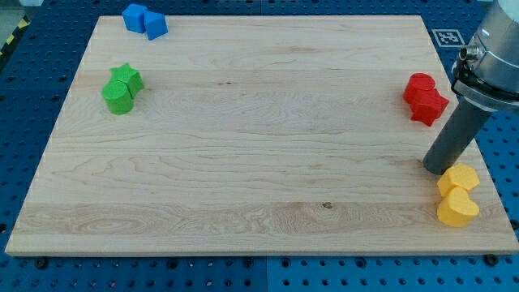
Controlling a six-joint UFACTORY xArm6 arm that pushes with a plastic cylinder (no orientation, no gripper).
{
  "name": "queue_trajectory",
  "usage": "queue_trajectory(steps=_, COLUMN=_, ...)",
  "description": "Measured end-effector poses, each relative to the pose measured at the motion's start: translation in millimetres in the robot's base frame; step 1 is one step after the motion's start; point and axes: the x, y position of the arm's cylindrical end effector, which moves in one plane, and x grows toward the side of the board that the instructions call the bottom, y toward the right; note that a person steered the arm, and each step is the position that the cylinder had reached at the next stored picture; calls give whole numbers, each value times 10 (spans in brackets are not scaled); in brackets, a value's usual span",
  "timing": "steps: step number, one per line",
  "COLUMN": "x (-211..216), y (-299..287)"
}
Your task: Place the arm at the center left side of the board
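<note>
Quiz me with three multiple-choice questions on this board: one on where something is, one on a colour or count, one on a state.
1. Where is my tip?
A. At the view's left edge, by the green blocks
B. Near the view's right edge, just above the yellow blocks
C. At the board's middle

2. How many colour pairs of blocks lie on the board?
A. Two
B. Three
C. Four

3. How do the two green blocks stand?
A. Touching each other
B. Far apart
C. One stacked on the other

Answers:
1 B: the rod ends beside the yellow blocks, below the red blocks.
2 C: blue, green, red and yellow pairs show.
3 A: the green blocks sit pressed together.
</note>
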Motion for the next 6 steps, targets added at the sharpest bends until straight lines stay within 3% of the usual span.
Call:
queue_trajectory(steps=1, x=0, y=-1)
queue_trajectory(steps=2, x=0, y=-563)
queue_trajectory(steps=6, x=-166, y=-4342)
